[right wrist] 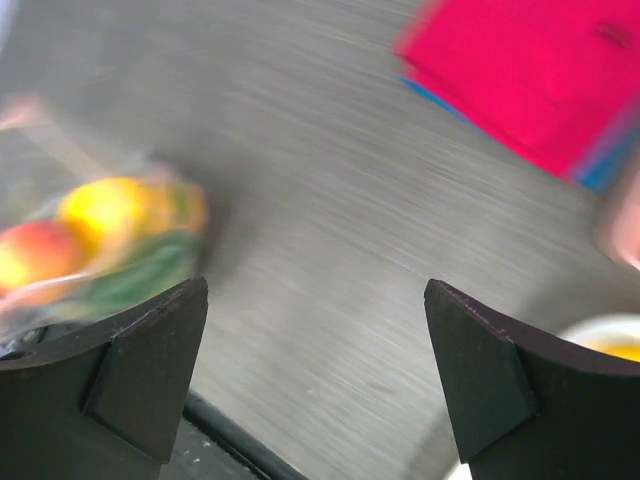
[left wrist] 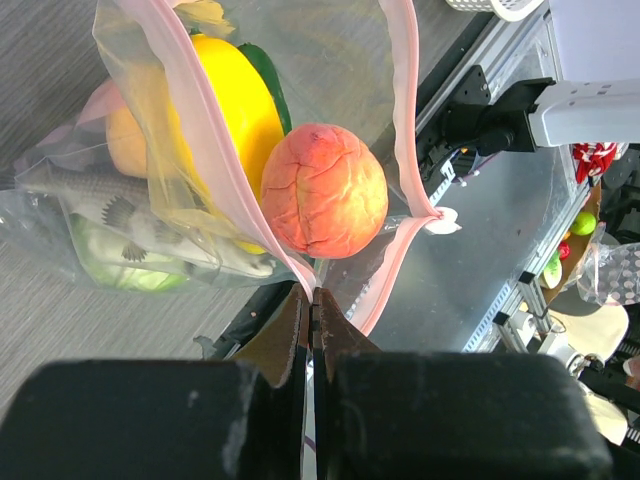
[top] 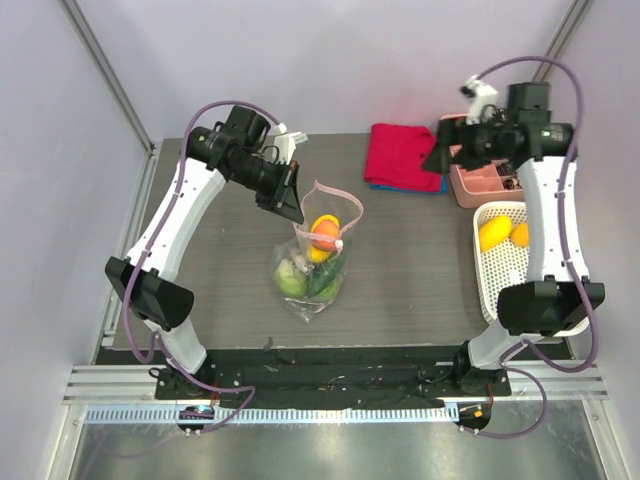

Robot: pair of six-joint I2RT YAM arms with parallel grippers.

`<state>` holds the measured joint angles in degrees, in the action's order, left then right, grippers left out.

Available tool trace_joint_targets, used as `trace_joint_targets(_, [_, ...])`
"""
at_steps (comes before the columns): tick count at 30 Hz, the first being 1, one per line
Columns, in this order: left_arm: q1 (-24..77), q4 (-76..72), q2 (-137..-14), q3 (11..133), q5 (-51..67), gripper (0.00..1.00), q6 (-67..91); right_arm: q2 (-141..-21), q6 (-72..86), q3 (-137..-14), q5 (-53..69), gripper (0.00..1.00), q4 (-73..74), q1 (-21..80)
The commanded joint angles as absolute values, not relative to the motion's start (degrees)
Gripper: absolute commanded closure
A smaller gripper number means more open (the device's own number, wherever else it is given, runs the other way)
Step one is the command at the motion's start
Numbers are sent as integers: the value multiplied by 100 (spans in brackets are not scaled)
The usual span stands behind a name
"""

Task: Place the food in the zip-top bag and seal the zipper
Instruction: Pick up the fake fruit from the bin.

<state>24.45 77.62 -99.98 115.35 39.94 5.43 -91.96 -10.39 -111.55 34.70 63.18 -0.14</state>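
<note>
Grey tabletop (top: 420, 270); zipper (left wrist: 404, 120) pinched btwn L fingers (left wrist: 283, 338).

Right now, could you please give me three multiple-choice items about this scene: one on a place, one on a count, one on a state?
1. Where does the red cloth lie?
A) at the near edge
B) at the table's far edge
C) on the floor
2. How many yellow fruits lie in the white basket?
A) none
B) five
C) two
3. How is the left tool?
A) shut on the zipper
B) wide open
C) shut on a fruit

1 B: it lies at the back.
2 C: the top view shows two.
3 A: its fingers pinch the pink strip.
</note>
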Motion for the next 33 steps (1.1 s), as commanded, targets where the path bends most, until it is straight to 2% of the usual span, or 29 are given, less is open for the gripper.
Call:
trace_joint_targets(1, [2408, 8121, -9694, 11602, 4113, 100, 448, -9439, -1581, -10864, 3166, 7, 6803, -1149])
trace_joint_targets(3, [2408, 8104, -9668, 11558, 4105, 100, 448, -9597, -1730, -10627, 2358, 8, 6715, -1624])
trace_joint_targets(10, [2408, 8130, -9703, 11557, 4140, 100, 483, -9958, -2548, -10213, 1127, 10, 6417, -2661])
trace_joint_targets(15, [2408, 8156, -9756, 11663, 4157, 100, 527, -10177, -2724, -9845, 363, 17, 5838, -2988])
trace_joint_targets(22, [2417, 8139, -9782, 11663, 4140, 100, 527, -10458, -2655, -9299, -254, 26, 4914, -3129])
trace_joint_targets(28, [2408, 8174, -9826, 11725, 4140, 100, 554, -10941, -2426, -9255, -448, 27, 4456, -3138])
trace_joint_targets(33, [2408, 8226, -9817, 11760, 4105, 100, 527, -11381, -2145, -9378, -80, 24, 4456, -3129])
